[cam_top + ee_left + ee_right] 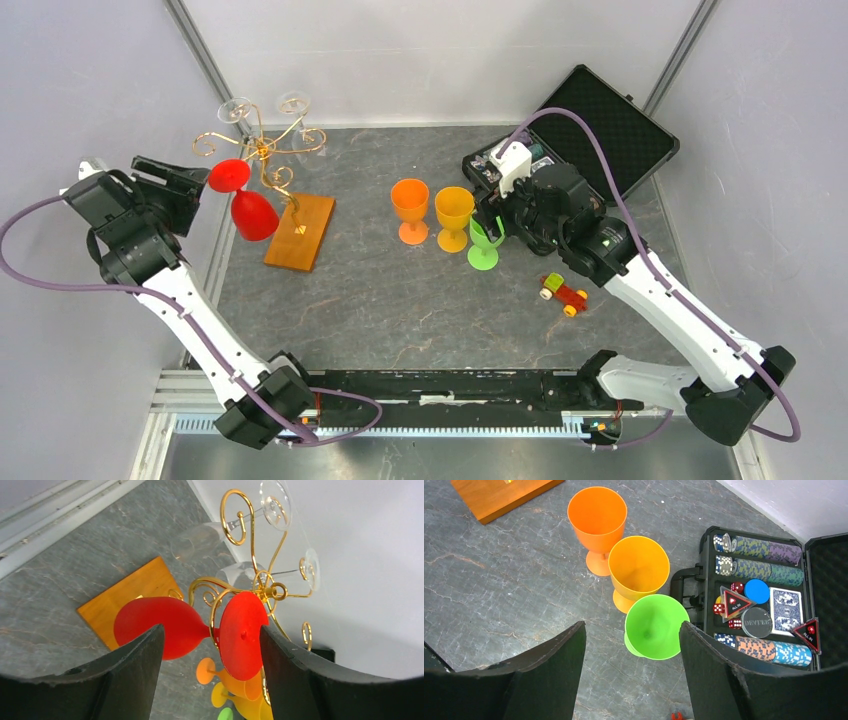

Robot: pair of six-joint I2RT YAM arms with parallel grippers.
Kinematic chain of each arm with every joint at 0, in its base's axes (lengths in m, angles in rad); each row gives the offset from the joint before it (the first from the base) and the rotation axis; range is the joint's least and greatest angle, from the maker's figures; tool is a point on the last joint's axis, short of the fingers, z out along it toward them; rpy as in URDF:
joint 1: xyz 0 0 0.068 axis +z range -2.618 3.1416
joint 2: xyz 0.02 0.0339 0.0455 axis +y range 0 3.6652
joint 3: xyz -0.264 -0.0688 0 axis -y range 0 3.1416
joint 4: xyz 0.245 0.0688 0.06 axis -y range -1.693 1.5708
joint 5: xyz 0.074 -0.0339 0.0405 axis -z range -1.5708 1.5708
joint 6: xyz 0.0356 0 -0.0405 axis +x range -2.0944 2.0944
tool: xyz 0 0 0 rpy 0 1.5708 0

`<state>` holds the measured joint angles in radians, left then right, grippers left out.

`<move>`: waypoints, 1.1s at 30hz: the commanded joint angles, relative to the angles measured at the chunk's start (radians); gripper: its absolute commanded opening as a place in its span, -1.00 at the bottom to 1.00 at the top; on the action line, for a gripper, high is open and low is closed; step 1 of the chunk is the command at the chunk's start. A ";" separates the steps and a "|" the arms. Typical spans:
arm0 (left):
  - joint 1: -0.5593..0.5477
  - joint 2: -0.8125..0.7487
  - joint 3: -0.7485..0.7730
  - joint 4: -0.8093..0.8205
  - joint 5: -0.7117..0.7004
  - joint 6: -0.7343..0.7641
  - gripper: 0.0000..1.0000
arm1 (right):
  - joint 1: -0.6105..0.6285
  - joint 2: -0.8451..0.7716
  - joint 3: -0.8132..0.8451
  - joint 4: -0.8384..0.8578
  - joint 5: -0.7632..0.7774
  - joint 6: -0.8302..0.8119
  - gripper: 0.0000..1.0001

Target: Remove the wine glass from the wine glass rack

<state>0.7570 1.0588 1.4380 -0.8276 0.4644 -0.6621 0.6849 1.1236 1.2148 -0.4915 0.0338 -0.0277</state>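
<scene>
- The red wine glass is seen hanging from the wine glass rack at the far left of the table. Its foot is caught in one gold scroll arm, and its bowl hangs down on the side of the rack's wooden base.
- The left tool is held wide open with nothing gripped. In the left wrist view the glass's short stem lies in the gap between the two fingers. Whether the foot's edge touches the right-hand finger cannot be told.
- The right tool is likewise spread wide and empty, poised over the green goblet near the black case, well apart from the rack.
- The red glass is judged to be opaque moulded plastic: light, stiff, smooth-skinned and unlikely to shatter. A moderate squeeze should be enough.
- The stem is judged the best place to be taken, just under the foot. It is narrow enough to be closed on, and the foot and bowl act as stops against sliding.
- The foot must be drawn out along the open end of the scroll, not pulled straight down against the wire.
- The rack is thin wire on a small base and may be dragged or tipped if the foot snags.
- Two clear glasses hang on neighbouring arms. They are taken to be the fragile items, and any knock to the wire would be passed on to them.
</scene>
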 commanded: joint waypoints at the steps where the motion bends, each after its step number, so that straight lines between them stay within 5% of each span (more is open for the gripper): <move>1: 0.014 -0.055 -0.028 0.116 0.129 -0.087 0.44 | -0.004 -0.009 0.011 0.037 -0.010 -0.011 0.47; 6: 0.014 -0.055 -0.055 0.133 0.110 -0.106 0.15 | -0.004 0.008 0.022 0.047 -0.019 0.003 0.46; 15: 0.013 -0.042 -0.058 0.087 0.023 -0.071 0.17 | -0.004 0.160 0.199 -0.048 -0.022 0.057 0.38; 25: 0.013 -0.015 -0.088 0.139 0.151 -0.081 0.11 | -0.004 0.199 0.325 -0.102 0.055 0.095 0.36; 33: 0.014 -0.021 -0.101 0.170 0.203 -0.108 -0.25 | -0.004 0.183 0.321 -0.107 0.079 0.085 0.36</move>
<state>0.7647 1.0534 1.3384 -0.7097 0.6121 -0.7403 0.6849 1.3342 1.5051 -0.6041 0.0860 0.0486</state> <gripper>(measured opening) 0.401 0.679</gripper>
